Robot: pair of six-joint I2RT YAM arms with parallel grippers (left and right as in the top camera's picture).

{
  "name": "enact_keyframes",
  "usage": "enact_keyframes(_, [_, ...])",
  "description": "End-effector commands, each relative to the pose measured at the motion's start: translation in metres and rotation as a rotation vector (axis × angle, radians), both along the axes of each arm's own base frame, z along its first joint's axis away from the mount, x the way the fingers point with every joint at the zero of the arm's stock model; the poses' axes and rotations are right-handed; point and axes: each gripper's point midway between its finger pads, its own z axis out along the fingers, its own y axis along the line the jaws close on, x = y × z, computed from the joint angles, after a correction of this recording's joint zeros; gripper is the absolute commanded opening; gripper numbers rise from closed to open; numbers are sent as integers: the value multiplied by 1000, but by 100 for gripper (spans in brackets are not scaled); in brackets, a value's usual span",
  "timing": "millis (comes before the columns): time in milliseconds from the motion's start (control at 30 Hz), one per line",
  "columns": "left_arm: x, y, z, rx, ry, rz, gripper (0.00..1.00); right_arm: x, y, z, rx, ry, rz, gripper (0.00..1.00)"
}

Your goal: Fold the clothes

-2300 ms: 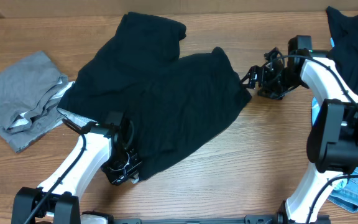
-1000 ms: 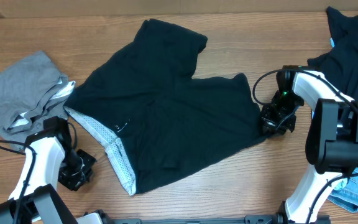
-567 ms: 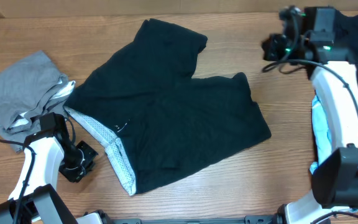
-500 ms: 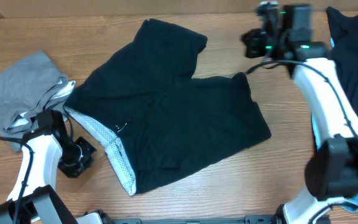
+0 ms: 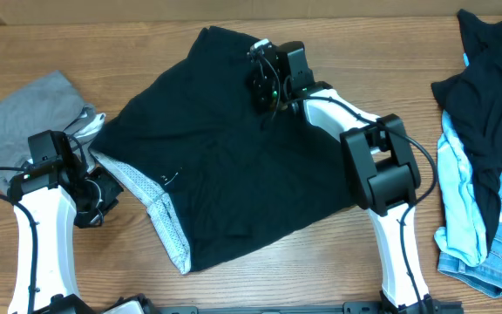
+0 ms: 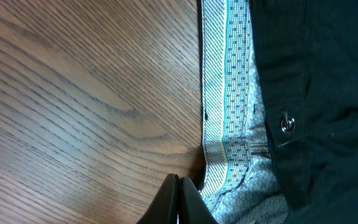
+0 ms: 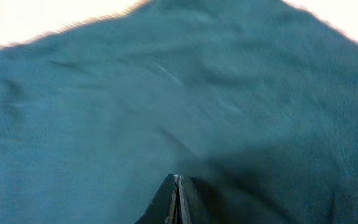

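Right, your left gripper (image 6: 178, 186) and right gripper (image 7: 176, 186) both show fingers pressed together, and the black shorts (image 5: 251, 174), spread beside the grey garment (image 5: 33, 131), look soft, light and floppy, so pinch the firmer waistband (image 6: 229, 93).

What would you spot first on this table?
Big black shorts spread across the middle of the table, their patterned waistband flipped out at the lower left. The right tool sits over their upper leg, and a heap of clothes lies at the right edge.
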Motion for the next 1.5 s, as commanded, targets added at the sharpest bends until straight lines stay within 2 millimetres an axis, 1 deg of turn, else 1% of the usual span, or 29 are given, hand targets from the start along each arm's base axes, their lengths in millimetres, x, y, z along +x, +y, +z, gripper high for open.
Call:
enact_keyframes(0, [5,-1,8,13,-29,-31,4,9,-39,-42,-108,79,-133,5])
enact_keyframes(100, [6,0,8,14,-30,-35,4,12,-91,-60,-209,147,-252,6])
enact_keyframes(133, [6,0,8,15,-33,-35,4,9,-121,-69,-249,201,-305,7])
enact_keyframes(233, [8,1,9,21,-42,-49,4,-2,-186,-85,-325,317,-423,4])
enact_keyframes(300, [10,1,9,25,-50,-53,4,-11,-221,-92,-350,384,-495,4])
enact_keyframes(367, [14,3,10,31,-64,-52,4,-20,-250,-97,-338,464,-601,4])
enact_keyframes(400, [16,3,10,35,-73,-52,4,-26,-260,-99,-324,502,-645,4])
enact_keyframes(433, [19,5,11,41,-88,-52,4,-39,-276,-104,-317,578,-701,4])
enact_keyframes(500, [23,6,13,49,-105,-58,4,-61,-288,-109,-329,678,-740,4])
enact_keyframes(533, [26,7,13,55,-114,-69,4,-71,-291,-110,-338,720,-748,7])
enact_keyframes(567, [27,8,14,63,-122,-86,6,-77,-292,-110,-345,746,-750,13])
enact_keyframes(600, [28,7,14,70,-127,-110,7,-78,-291,-104,-343,750,-747,15])
enact_keyframes(633, [30,5,15,78,-129,-146,10,-73,-292,-84,-333,724,-750,16])
enact_keyframes(667, [33,-1,16,81,-135,-179,12,-60,-292,-53,-311,669,-757,19])
enact_keyframes(700, [38,-10,19,87,-147,-226,16,-47,-292,-14,-283,599,-766,26])
enact_keyframes(733, [42,-19,22,90,-157,-269,20,-38,-294,24,-259,539,-775,45])
enact_keyframes(767, [47,-31,26,96,-171,-326,23,-35,-296,56,-242,499,-782,62])
enact_keyframes(800, [53,-51,31,107,-189,-415,26,-40,-300,99,-225,460,-793,65])
enact_keyframes(833, [57,-70,35,118,-199,-491,29,-51,-305,126,-218,454,-806,65])
enact_keyframes(867, [55,-93,34,119,-195,-573,33,-72,-314,149,-206,474,-841,66])
enact_keyframes(933, [45,-116,31,100,-168,-644,44,-98,-325,166,-203,520,-869,66])
enact_keyframes(967, [36,-129,29,88,-142,-690,47,-122,-332,176,-176,580,-876,66])
enact_keyframes(1100, [15,-146,25,55,-73,-724,47,-179,-362,194,-131,712,-934,64])
enact_keyframes(1133, [10,-149,24,48,-54,-734,47,-200,-372,195,-128,759,-962,64])
enact_keyframes(1200, [3,-150,23,44,-28,-746,50,-226,-374,189,-95,812,-979,64])
enact_keyframes(1267, [-4,-150,22,40,-2,-751,52,-248,-372,179,-75,839,-991,64])
enact_keyframes(1333, [-7,-150,21,39,10,-753,53,-272,-362,159,-62,855,-994,65])
enact_keyframes(1400, [-4,-150,21,44,0,-755,53,-288,-354,135,-48,886,-993,66])
enact_keyframes(1467, [0,-155,17,53,-19,-803,53,-296,-347,111,-24,938,-1002,66])
